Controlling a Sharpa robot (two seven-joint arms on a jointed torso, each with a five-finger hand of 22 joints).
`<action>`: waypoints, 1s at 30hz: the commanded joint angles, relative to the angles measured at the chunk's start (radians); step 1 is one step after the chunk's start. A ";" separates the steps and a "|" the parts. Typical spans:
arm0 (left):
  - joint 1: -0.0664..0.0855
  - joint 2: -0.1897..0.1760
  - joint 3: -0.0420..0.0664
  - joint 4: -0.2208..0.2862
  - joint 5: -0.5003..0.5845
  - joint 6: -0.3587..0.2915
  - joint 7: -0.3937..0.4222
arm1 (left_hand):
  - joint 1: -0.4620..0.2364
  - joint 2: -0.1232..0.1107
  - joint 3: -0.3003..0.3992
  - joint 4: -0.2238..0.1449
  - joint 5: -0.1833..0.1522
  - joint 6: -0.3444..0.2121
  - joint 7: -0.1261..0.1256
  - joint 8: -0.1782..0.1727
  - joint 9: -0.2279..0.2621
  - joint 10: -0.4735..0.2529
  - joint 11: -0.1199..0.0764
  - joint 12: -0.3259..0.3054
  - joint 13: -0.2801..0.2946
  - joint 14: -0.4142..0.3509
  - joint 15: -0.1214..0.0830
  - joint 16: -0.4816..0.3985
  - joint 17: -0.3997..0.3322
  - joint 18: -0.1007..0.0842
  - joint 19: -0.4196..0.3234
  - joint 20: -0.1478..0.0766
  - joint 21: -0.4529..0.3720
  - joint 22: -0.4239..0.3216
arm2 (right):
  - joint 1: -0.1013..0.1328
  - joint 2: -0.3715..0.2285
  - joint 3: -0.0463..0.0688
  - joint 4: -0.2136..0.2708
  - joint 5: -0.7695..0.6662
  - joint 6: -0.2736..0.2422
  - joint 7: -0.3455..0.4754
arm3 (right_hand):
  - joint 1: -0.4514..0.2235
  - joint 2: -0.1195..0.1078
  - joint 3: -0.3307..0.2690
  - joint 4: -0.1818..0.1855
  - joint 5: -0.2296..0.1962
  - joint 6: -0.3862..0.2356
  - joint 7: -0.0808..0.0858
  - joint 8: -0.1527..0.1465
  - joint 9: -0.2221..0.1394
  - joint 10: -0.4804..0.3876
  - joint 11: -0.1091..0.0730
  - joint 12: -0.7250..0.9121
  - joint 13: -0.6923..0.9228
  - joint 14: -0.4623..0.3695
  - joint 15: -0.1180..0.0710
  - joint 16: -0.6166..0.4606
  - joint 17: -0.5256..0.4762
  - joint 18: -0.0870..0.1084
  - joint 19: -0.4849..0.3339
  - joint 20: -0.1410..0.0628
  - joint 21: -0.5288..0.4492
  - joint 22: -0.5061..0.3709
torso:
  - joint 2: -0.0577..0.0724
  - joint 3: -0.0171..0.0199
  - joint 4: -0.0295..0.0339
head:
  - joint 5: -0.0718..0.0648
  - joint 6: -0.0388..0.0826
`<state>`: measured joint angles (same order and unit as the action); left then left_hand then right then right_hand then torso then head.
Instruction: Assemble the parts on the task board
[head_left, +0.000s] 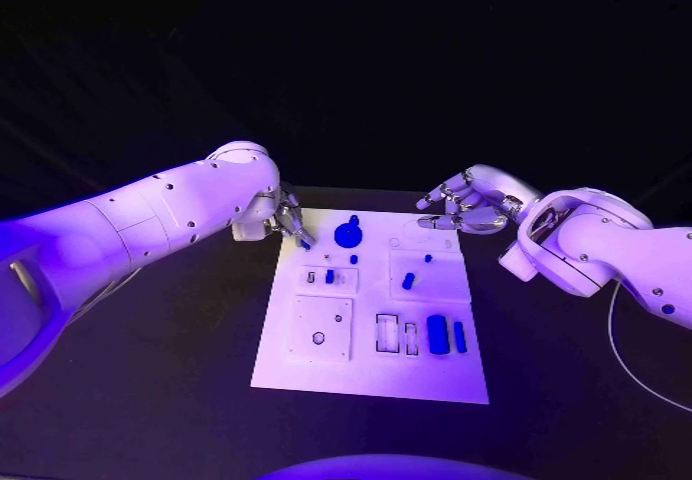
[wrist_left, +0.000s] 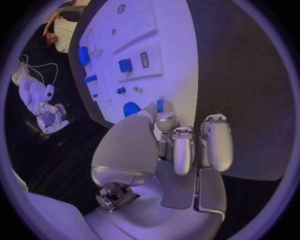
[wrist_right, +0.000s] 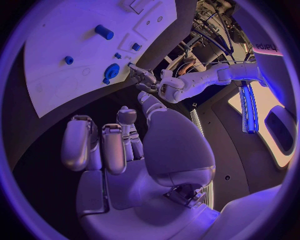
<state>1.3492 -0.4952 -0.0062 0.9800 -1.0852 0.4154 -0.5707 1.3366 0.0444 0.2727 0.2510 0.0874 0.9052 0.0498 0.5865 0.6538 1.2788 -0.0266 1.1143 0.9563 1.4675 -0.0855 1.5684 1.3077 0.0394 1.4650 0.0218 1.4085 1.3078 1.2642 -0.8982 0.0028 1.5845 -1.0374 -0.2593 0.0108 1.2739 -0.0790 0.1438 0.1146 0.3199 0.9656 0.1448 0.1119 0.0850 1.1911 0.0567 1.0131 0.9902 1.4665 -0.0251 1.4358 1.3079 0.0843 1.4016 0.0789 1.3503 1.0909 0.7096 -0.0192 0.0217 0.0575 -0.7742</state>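
The white task board (head_left: 368, 372) lies in the middle of the black table. My left hand (head_left: 271, 222) hovers at its far left corner and pinches a small blue part (wrist_left: 160, 105) between thumb and finger, just over the board's edge. Beside it on the board stands a round blue part (head_left: 348, 235). Further blue parts sit in the board: a small peg (head_left: 353, 259), a short piece (head_left: 329, 276), a tilted piece (head_left: 410, 281), a large block (head_left: 437, 335) and a slim bar (head_left: 459, 336). My right hand (head_left: 469, 205) hangs at the far right corner, fingers curled in, nothing in them.
Several white recessed plates cover the board, one with a round hole (head_left: 319, 336). A thin white cable (head_left: 617, 340) runs over the table on the right. Dark bare table (head_left: 159, 380) surrounds the board on the left and front.
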 joint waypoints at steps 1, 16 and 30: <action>0.000 -0.026 0.000 0.044 0.037 -0.053 0.008 | -0.035 -0.039 0.188 -0.127 0.000 -0.008 -0.003 0.011 0.008 -0.003 -0.001 -0.008 -0.006 0.103 0.001 0.002 0.263 0.009 0.022 0.001 0.008 0.059 | -0.001 0.000 0.000 0.000 -0.010 0.006 -0.005 | 0.001 0.009 0.002 0.004 0.004 0.001 -0.001 0.004 -0.001 -0.006 -0.002 -0.002 0.000 0.056 0.001 -0.006 0.035 0.006 -0.008 -0.001 -0.006 -0.003 | 0.000 0.0000 -0.0003 | 0.001 0.000; -0.033 -0.196 -0.002 0.333 0.038 -0.222 0.026 | -0.100 -0.092 0.335 -0.159 0.000 -0.006 -0.009 0.040 0.029 0.013 -0.005 0.000 -0.005 0.103 -0.003 0.002 0.263 0.005 0.030 -0.001 0.024 0.083 | -0.001 -0.007 0.000 0.002 -0.012 0.010 -0.011 | 0.000 0.009 0.002 0.005 0.004 0.001 -0.001 0.004 -0.001 -0.006 -0.002 -0.002 0.000 0.056 0.001 -0.006 0.035 0.006 -0.008 -0.001 -0.006 -0.003 | -0.004 -0.0015 0.0110 | 0.001 -0.010; -0.076 -0.228 -0.005 0.401 -0.017 -0.210 0.035 | -0.107 -0.099 0.348 -0.163 -0.001 -0.004 -0.010 0.044 0.031 0.019 -0.006 0.004 -0.001 0.103 -0.004 0.002 0.263 0.004 0.032 -0.002 0.027 0.087 | -0.001 -0.007 0.000 0.001 -0.010 0.012 -0.012 | 0.000 0.009 0.002 0.005 0.004 0.001 -0.001 0.004 -0.001 -0.006 -0.002 -0.002 0.000 0.056 0.001 -0.006 0.035 0.006 -0.008 -0.001 -0.006 -0.003 | -0.002 -0.0011 0.0082 | 0.007 -0.016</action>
<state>1.2752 -0.7236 -0.0118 1.3765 -1.0774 0.2032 -0.5506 1.2336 -0.0586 0.5029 0.2008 0.0837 0.9004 0.0483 0.6247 0.6823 1.2920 -0.0323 1.1153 0.9540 1.4676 -0.0855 1.5684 1.3074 0.0395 1.4650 0.0218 1.4319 1.3075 1.2642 -0.9058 0.0025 1.5848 -1.0401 -0.2576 0.0011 1.2740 -0.0791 0.1438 0.1145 0.3197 0.9656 0.1448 0.1118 0.0852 1.1911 0.0567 1.0131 0.9903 1.4665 -0.0251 1.4358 1.3076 0.0843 1.4016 0.0789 1.3503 1.0892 0.7062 -0.0210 0.0315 0.0637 -0.7888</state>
